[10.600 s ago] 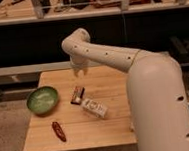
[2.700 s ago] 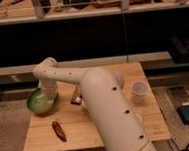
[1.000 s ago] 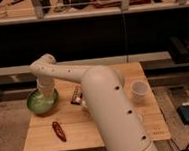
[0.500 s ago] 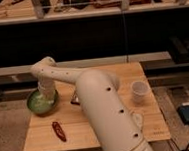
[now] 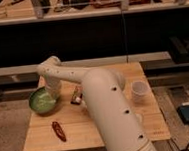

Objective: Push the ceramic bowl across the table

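Camera view: over the last few seconds the white arm has swung from the middle of the bench [image 5: 118, 125] down to its left part, and the tool [image 5: 53, 92] now sits at the right rim of the ceramic bowl [image 5: 41, 101], seemingly touching it. The bowl lies near the bench's left edge, about where it lay before, so I judge the push has made contact but has barely carried the bowl yet.

The tool's tip is in view at the bowl, but I cannot tell the gripper's state. The arm's bulk covers the bench's middle, partly hiding a small snack packet [image 5: 77, 95]. A white cup [image 5: 139, 92] and a reddish pepper-like item [image 5: 58, 130] stand clear.
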You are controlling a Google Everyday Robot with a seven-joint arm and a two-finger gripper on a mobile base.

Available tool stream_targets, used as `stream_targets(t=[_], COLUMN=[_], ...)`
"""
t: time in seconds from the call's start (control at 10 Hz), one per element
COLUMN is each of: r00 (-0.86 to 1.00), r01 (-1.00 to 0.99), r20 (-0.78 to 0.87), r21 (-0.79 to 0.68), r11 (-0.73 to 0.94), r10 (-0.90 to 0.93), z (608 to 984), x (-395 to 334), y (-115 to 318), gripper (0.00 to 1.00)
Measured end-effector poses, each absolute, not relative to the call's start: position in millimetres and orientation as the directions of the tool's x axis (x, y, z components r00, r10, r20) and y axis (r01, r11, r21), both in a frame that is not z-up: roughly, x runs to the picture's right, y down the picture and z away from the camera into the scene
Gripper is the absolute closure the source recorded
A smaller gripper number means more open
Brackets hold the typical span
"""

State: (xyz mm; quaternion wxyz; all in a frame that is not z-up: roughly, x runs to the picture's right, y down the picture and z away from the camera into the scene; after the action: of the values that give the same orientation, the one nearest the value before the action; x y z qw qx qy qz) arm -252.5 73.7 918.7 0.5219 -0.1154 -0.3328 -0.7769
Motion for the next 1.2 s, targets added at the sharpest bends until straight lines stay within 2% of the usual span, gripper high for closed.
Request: stream_targets(t=[1.2], r00=[-0.241], r01=[0.961], r20=[0.580], r21=[0.253], r11=[-0.110], r10=[-0.778], z=[935.7], x=[-180.4], y=[71.5], gripper=[1.00])
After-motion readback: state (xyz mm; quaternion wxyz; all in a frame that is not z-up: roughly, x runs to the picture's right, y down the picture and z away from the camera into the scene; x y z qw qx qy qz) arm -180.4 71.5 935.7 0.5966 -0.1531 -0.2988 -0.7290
